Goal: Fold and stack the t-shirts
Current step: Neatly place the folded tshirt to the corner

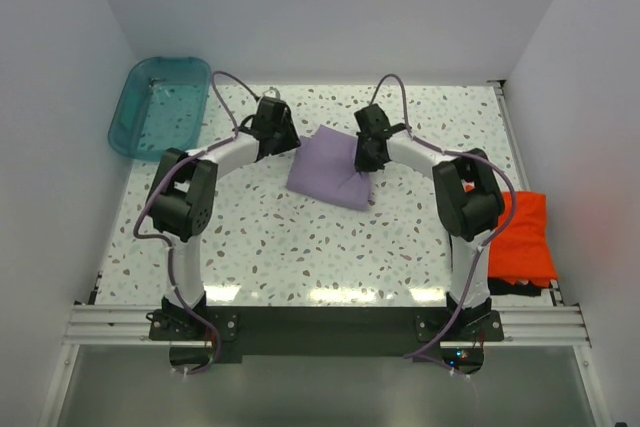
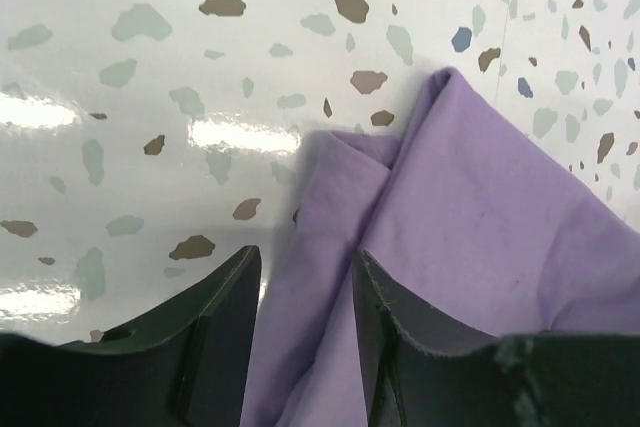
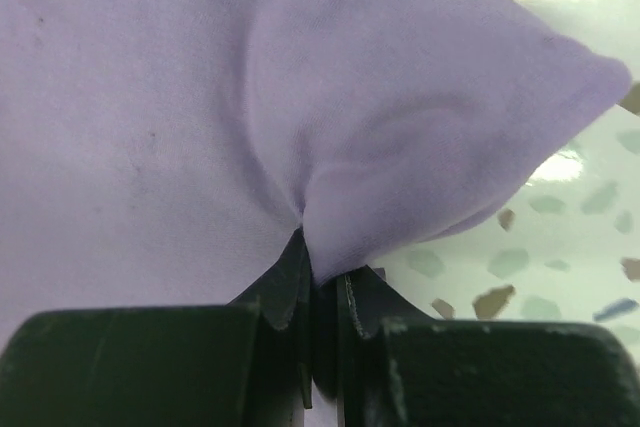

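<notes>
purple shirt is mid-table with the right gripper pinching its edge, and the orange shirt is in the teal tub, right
The orange shirt is not in the teal tub; the top external view shows it at the table's right edge.

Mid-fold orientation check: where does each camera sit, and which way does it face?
Top external: above and behind the bases, looking down on the table; shows left arm, right arm, lavender t-shirt, orange-red t-shirt, teal tub.
Left wrist: on that wrist, looking down; the open left pincer straddles the shirt's edge.
Right wrist: on that wrist, looking down; the right pincer is shut on the shirt.
Shared: all three show the lavender t-shirt.
</notes>
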Robot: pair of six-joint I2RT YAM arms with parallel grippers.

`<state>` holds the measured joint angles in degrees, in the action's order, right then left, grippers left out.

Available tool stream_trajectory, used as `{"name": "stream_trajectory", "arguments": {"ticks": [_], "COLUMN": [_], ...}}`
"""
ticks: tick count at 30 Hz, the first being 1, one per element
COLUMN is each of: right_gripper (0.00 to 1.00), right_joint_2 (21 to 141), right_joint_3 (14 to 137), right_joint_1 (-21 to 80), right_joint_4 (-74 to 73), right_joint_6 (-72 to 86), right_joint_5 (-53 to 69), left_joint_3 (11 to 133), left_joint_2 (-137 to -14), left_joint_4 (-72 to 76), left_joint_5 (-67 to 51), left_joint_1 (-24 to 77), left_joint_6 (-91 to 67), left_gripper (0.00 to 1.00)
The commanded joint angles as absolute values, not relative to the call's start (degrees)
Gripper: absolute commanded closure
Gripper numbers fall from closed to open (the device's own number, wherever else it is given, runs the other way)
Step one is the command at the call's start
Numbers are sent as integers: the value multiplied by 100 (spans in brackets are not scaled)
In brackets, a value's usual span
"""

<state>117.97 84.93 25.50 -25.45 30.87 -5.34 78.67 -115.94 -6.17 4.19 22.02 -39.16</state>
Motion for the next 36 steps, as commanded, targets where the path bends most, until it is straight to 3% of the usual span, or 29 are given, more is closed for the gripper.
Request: {"name": "stream_trajectory", "arguments": {"ticks": [1,9,18,22,36], "right_gripper": [100,100,100,100,100], "right_joint_2": [11242,11294,12084,12244,11935], "right_joint_3": [8350,8938,10668,11319,12242], "right_joint_1": [2505,2268,1995,1715,633], "right_joint_4": [-2882,-4156,-7125,-8180,-8877], "right_joint_6": [3366,3980,5315,5729,5415], "right_joint_5": [-1422,-2679,-4445,-4640,-4465], "left_joint_3": [8191,7990,7129,6655,6170], "left_joint_2": [-11251,-10363,-9309,-8852,-8235], "left_joint_4": [-949,-1125,-1116,-1116,-1081], "left_joint_5": [580,396,-148,-316,-869], "left_joint_1": [2057,2039,2083,2171,2303], "left_joint_6": [-3700,-3665,-3726,-3700,-3630], "left_gripper": [53,53,53,53,53]}}
